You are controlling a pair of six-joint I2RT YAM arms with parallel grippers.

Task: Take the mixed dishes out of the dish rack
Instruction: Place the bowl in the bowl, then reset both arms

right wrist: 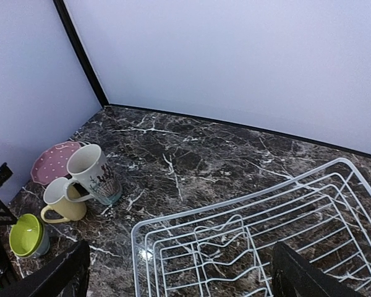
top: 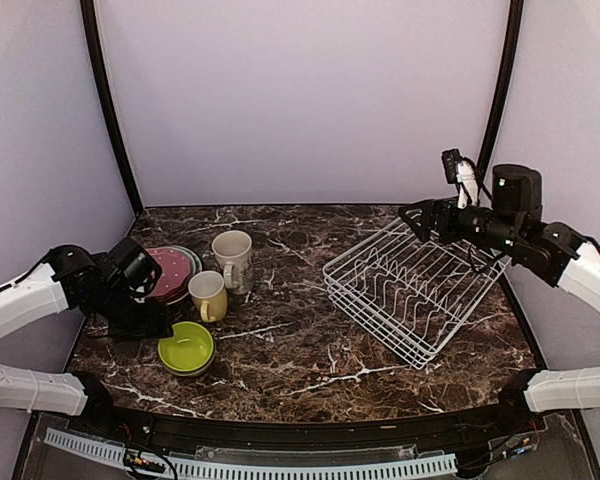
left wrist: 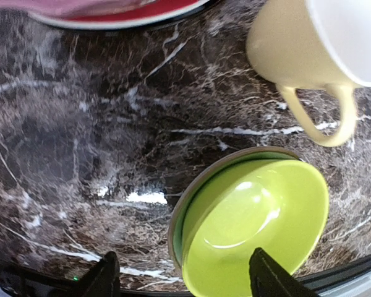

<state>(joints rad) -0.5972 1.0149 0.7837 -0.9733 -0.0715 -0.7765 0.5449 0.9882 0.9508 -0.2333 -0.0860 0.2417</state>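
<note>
Plate stack (top: 172, 272) is half hidden behind the left arm (top: 40, 295); only the dotted pink top reads clearly. Lime-green bowl (left wrist: 253, 229) sits nested in another, just a rim showing, mint I think. Left gripper (left wrist: 185, 278) hangs spread over it. Right gripper (right wrist: 182, 275) gapes wide above the dish rack (top: 410, 290), which sits on the right side of the table (top: 300, 340), long axis running far-left to near-right. Yellow mug (top: 208, 295) has its handle pointing at the bowl.

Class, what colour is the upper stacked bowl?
The upper bowl is lime green; left wrist view shows it best.

Top view looks down from behind; left wrist close, right wrist distant, all sharing the yellow mug (top: 208, 296).
</note>
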